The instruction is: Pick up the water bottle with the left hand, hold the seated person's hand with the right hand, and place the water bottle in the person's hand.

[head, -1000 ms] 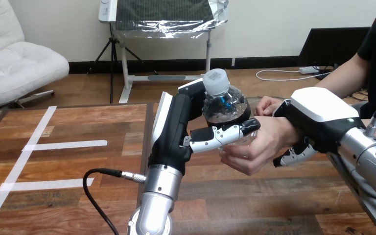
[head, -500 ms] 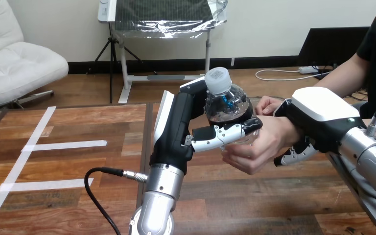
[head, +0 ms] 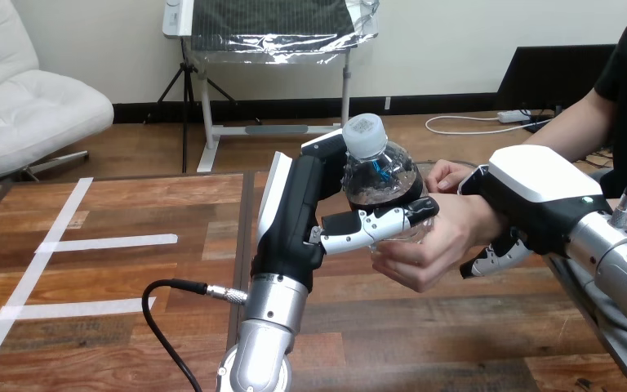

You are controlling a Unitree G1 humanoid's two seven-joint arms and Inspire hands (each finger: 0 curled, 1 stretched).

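Observation:
A clear water bottle (head: 375, 171) with a white cap stands upright above the table's middle. My left hand (head: 302, 212) is shut on it, thumb across its front and fingers behind. The person's hand (head: 424, 249) cups the bottle's lower part from the right, fingers curled under it. My right hand (head: 531, 200) sits over the person's wrist, its fingers curled down round the wrist's underside. The person's other hand (head: 447, 174) rests further back, just behind the bottle.
The wooden table (head: 131, 278) carries white tape lines (head: 110, 242) at the left. A black cable (head: 159, 314) loops beside my left forearm. The person's arm comes in from the right edge.
The bottle and my left hand have barely moved. My right hand stays on the wrist.

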